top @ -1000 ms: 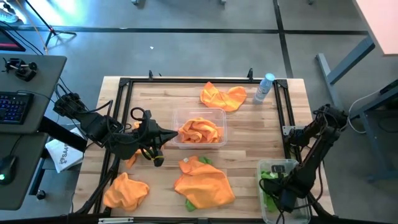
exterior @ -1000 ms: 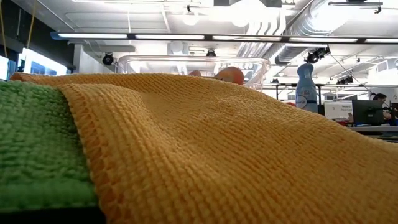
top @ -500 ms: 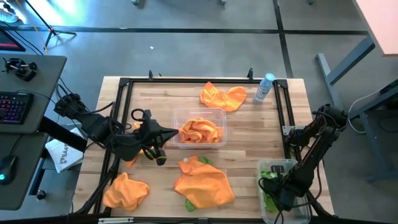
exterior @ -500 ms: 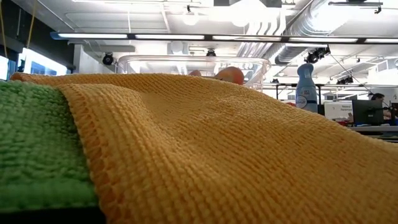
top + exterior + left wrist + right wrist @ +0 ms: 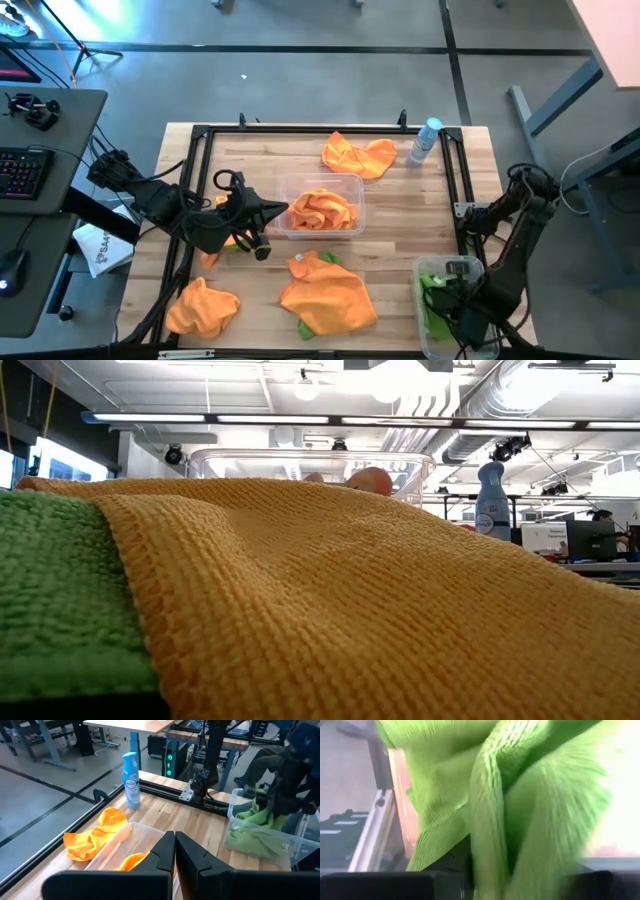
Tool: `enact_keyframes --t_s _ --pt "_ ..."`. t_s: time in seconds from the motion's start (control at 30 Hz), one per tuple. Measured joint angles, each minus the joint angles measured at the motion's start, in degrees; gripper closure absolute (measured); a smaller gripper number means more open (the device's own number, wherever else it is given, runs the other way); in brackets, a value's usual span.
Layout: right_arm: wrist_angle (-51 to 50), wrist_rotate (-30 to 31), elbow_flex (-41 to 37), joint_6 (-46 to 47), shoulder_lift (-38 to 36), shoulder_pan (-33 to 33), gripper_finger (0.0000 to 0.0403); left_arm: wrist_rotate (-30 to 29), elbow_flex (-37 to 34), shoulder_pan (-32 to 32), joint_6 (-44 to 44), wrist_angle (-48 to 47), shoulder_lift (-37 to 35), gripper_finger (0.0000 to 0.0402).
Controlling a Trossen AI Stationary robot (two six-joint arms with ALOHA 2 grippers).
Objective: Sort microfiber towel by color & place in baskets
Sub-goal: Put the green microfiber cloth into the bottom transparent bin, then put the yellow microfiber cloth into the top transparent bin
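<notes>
A bright green microfiber towel (image 5: 432, 300) lies bunched in the clear rectangular plastic basket (image 5: 450, 266) at the table's right front corner. The right gripper (image 5: 462, 312) is down inside that basket against the green cloth; its fingers are parted. A second clear basket (image 5: 350, 183) at the table's centre holds a crumpled orange microfiber towel (image 5: 322, 209). The left gripper (image 5: 268, 210), clenched shut and holding nothing, hovers high above the table, left of that basket. More orange towels lie loose: at the back (image 5: 357, 155), front centre over green cloth (image 5: 328, 295), and front left (image 5: 201, 307). A blue-capped spray bottle (image 5: 426, 140) stands near the back right.
</notes>
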Motion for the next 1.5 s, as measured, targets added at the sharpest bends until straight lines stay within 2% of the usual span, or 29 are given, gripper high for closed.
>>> enact_keyframes --t_s 0.13,0.33,0.43,0.5,0.63,0.73,0.83,0.9,1.03,1.13,1.23,1.5 --pt "-7.89 4.44 7.64 -0.02 0.0 0.26 0.0279 0.11 0.0 0.0 -0.01 -0.01 0.0 0.0401" --pt "-19.17 9.37 17.76 2.7 0.0 0.49 0.0279 3.83 0.0 0.0 -0.17 0.03 0.39 0.0401" --pt "-20.97 11.99 21.19 4.53 -0.19 0.49 0.0279 4.65 0.0 -0.02 -0.1 -0.02 1.27 0.0401" --pt "-20.9 16.9 22.4 4.7 -0.35 0.54 0.028 4.98 0.0 -0.02 -0.1 0.01 2.11 0.0401" --pt "-20.94 30.66 23.17 6.01 -0.46 0.48 0.0302 5.3 0.0 -0.02 -0.03 0.03 4.68 0.0401" --pt "-21.02 39.42 22.33 5.08 -0.46 -0.35 0.0342 7.01 0.0 0.0 1.29 0.23 6.73 0.0401" --pt "-20.86 45.63 20.74 1.48 -0.46 -1.71 0.0388 10.04 0.0 0.0 2.9 0.46 8.66 0.0401" --pt "-20.41 47.11 19.86 0.93 -0.46 -2.85 0.0398 12.16 0.0 0.0 2.6 0.92 9.92 0.0401" --pt "-20.04 47.97 18.83 10.89 -0.46 -6.06 0.0392 18.07 0.0 -0.01 0.29 3.38 11.73 0.0401" --pt "-18.98 45.44 18.82 6.73 -0.46 -7.93 0.0401 22.65 0.02 0.71 -0.57 5.71 12.88 0.0401" --pt "-18.91 44.45 18.82 3.21 -0.77 -9.34 0.0402 24.71 0.0 1.49 -2.59 5.71 14.37 0.0401" --pt "-18.86 45.39 18.82 0.17 -3.62 -10.45 0.0402 30.37 0.0 2.58 -7.5 5.44 18.33 0.0401"
